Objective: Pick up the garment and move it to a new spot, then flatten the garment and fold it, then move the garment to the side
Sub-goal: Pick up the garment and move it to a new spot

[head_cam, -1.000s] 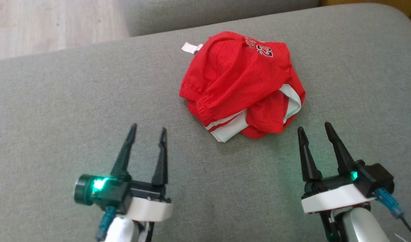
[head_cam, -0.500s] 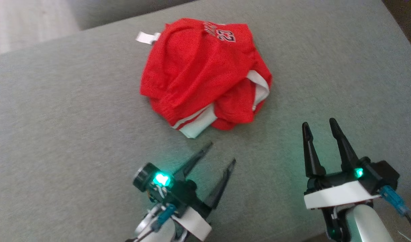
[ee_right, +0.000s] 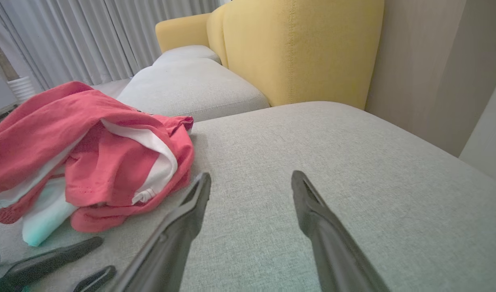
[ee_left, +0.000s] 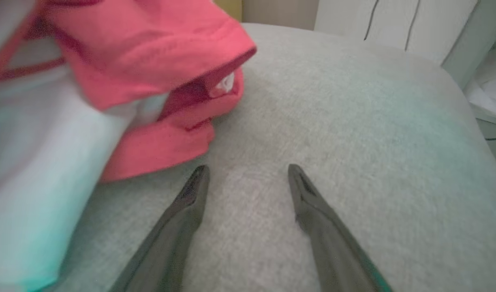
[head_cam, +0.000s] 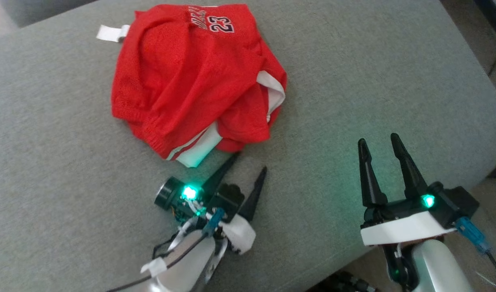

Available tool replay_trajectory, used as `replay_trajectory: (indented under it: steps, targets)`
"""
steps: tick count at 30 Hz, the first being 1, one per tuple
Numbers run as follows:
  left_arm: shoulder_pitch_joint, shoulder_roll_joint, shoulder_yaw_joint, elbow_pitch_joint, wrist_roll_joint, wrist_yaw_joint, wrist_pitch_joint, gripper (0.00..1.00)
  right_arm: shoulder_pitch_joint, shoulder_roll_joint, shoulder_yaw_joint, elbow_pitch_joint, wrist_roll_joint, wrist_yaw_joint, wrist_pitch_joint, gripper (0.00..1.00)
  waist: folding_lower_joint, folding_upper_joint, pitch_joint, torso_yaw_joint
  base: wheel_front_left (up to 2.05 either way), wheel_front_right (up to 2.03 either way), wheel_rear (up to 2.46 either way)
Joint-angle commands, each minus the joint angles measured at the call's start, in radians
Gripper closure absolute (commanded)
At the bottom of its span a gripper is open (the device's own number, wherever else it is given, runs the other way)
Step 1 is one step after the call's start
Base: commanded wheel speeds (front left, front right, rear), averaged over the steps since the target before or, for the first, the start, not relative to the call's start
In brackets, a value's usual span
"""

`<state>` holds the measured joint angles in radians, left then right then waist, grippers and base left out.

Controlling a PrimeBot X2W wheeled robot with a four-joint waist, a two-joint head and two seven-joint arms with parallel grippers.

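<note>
The red garment (head_cam: 195, 77), a crumpled heap with white trim and a printed number, lies on the grey sofa cushion (head_cam: 373, 61), toward the upper left of the head view. A second ago the left gripper (head_cam: 250, 162) sat well apart from it with its fingers pointing straight ahead. Now it is angled toward the heap, its fingertips just beside the near edge by the white-striped hem. The whole head picture has slid as well, so part of that shift is the camera's own. The left gripper is spread wide and holds nothing; in the left wrist view the garment (ee_left: 150, 61) sits up and to the left of the fingers, not between them. The right gripper (head_cam: 377, 138) is likewise wide open and empty, well apart from the heap as before. I judge this to be the approach for the first pick-up, with no grasp made yet. Whether a left fingertip already touches the fabric I cannot tell. The wrist view is blurred, the folds hide which part is which, and the lettering above the number is unreadable.
</note>
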<state>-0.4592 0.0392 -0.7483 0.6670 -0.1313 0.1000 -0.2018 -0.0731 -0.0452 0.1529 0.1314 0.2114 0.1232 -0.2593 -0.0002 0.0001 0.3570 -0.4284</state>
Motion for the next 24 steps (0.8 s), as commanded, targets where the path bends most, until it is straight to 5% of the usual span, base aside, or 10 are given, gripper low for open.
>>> replay_trajectory:
  steps: [1, 8, 15, 16, 17, 24]
  targets:
    - [-0.071, 0.011, 0.031, 0.049, -0.035, 0.046, 0.029, 0.0, -0.028, -0.005, 0.025, -0.032, 0.007, 0.008, -0.002, 0.0, 0.0002, -0.0001, 0.015, -0.018, 0.0, 0.0, 0.0]
    - [-0.165, 0.011, 0.025, 0.116, -0.184, 0.168, 0.04, 0.0, -0.029, -0.005, 0.041, -0.029, -0.002, 0.008, -0.002, 0.0, 0.0002, -0.0001, 0.017, -0.022, 0.0, 0.0, 0.0]
    - [-0.254, 0.011, -0.009, 0.143, -0.3, 0.185, -0.023, 0.02, -0.036, -0.005, 0.055, -0.026, -0.01, 0.008, -0.002, 0.0, 0.0002, -0.0001, 0.014, -0.014, 0.0, 0.0, 0.0]
    - [-0.262, 0.011, -0.016, 0.148, -0.311, 0.179, -0.031, 0.87, -0.037, -0.005, 0.057, -0.026, -0.01, 0.008, -0.002, 0.0, 0.0002, -0.0001, 0.014, -0.014, 0.0, 0.0, 0.0]
    - [-0.269, 0.011, -0.025, 0.155, -0.321, 0.171, -0.036, 1.0, -0.037, -0.005, 0.059, -0.026, -0.01, 0.008, -0.002, 0.0, 0.0002, -0.0001, 0.013, -0.013, 0.0, 0.0, 0.0]
    - [-0.305, 0.011, -0.078, 0.125, -0.34, 0.133, -0.058, 1.0, -0.027, -0.005, 0.048, -0.021, -0.015, 0.008, -0.002, 0.0, 0.0002, -0.0001, -0.009, 0.008, 0.0, 0.0, 0.0]
